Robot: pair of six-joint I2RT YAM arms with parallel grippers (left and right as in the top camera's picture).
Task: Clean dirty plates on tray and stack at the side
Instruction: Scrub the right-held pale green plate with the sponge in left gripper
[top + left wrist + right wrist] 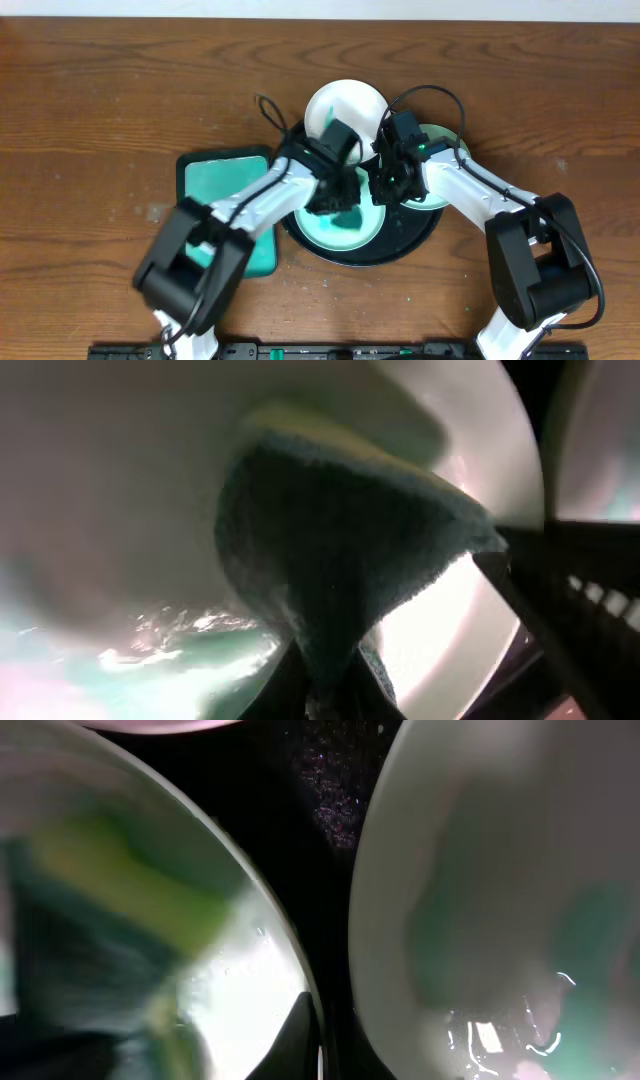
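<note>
The black tray holds three plates. A white plate sits at the back, a mint plate on the right, and a mint plate with teal smears at the front. My left gripper is shut on a dark teal sponge and presses it onto the front plate. My right gripper pinches that plate's right rim. The right plate lies just beside it and has a faint teal smear.
A teal rectangular sponge tray lies on the wooden table left of the black tray, partly under my left arm. Cables loop above both wrists. Bare black tray floor shows between the plates.
</note>
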